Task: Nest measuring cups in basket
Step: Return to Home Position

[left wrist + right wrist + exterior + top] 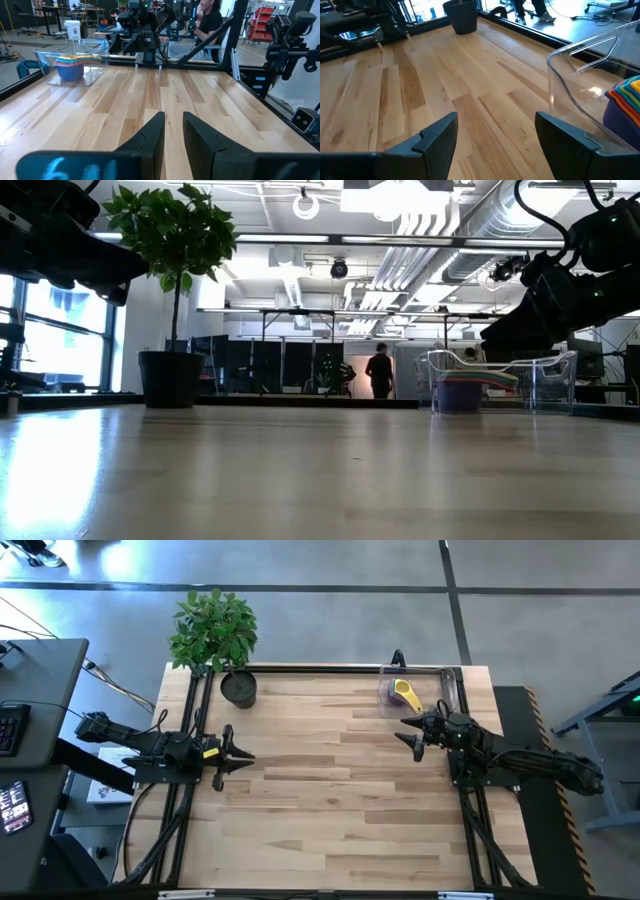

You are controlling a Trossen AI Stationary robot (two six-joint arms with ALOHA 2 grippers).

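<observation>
The clear plastic basket [443, 677] stands at the table's far right corner. Inside it the measuring cups [404, 693] sit nested in one stack, purple at the bottom and yellow on top; the right wrist view shows their coloured rims [626, 94] behind the basket wall [570, 80]. My right gripper [413, 736] hovers open just near-side of the basket, holding nothing, fingers wide apart [495, 125]. My left gripper [250, 756] waits at the table's left side, its fingers a narrow gap apart [172, 120]. From there the basket [95, 47] and cups [70, 66] show across the table.
A black plant pot [238, 688] with a leafy plant stands at the table's far left; it also shows in the low view [170, 378]. The wooden table between the arms is bare. A person walks in the room far behind the table [380, 372].
</observation>
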